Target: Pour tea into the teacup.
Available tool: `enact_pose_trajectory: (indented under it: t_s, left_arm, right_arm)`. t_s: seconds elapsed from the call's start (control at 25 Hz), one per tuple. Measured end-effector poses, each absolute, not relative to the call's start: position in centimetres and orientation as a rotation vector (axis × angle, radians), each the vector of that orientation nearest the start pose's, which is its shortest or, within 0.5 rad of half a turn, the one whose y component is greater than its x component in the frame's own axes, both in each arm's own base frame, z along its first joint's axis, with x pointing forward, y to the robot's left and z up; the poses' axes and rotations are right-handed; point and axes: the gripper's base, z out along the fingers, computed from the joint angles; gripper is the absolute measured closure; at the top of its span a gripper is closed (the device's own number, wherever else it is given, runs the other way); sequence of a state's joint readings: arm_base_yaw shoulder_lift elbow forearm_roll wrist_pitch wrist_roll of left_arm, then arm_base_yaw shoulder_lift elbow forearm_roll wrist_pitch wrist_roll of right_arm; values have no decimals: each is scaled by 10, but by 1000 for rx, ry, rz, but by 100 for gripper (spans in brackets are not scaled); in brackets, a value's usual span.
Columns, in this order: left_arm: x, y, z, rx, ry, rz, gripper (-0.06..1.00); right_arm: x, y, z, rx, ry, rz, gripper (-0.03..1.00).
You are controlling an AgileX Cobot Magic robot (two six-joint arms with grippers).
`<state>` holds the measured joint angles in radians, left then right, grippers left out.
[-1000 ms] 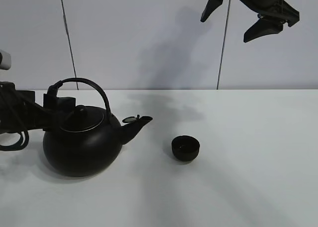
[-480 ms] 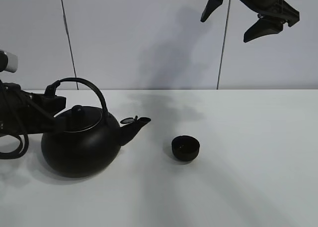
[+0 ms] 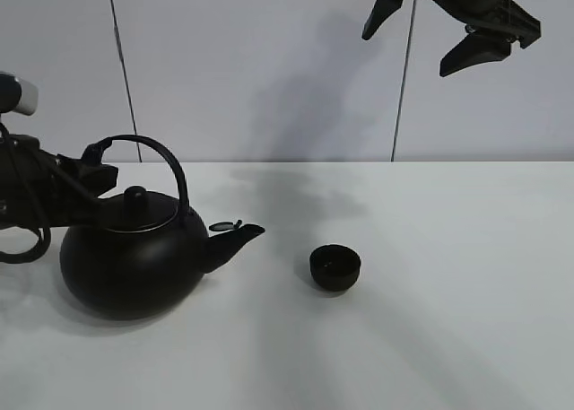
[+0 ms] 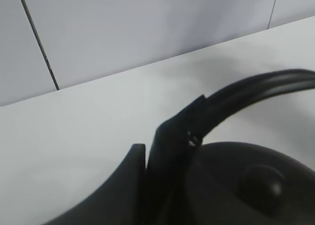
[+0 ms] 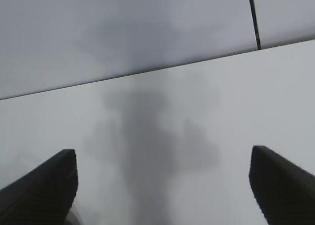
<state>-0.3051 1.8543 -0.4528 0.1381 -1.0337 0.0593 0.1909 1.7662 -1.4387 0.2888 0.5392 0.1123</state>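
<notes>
My left fingers (image 4: 170, 146) are clamped together on the handle (image 3: 166, 159) of the kettle (image 3: 130, 262), gripping the arch at its 9 o'clock end, just above the lid. The kettle is over the desk (image 3: 448, 293) at its 9 o'clock side, and the spout (image 3: 235, 237) points toward 3 o'clock. The teacup (image 3: 335, 266) stands upright near the middle of the desk, at 3 o'clock from the spout and clear of it. My right fingers (image 5: 44, 185) are spread wide apart with nothing between them, high above the desk toward 1 o'clock, well away from the teacup.
</notes>
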Motion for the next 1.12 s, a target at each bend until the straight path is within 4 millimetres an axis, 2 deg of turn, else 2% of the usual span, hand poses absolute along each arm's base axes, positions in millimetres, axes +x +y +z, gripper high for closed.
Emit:
enact_pose_trajectory:
  t_s: [0.4,0.72,1.12]
  left_arm:
    - [294,-117,146,540,1687,-256,83]
    - [302,-139,151,653,1710,-255,83]
    - [315,-145,160,689,1694,-215,83]
  right_arm:
    - [397,90,292,128,2360,444,31]
    - [397,90,292,128,2360,444,31]
    - [397,90,292,128,2360,444,31]
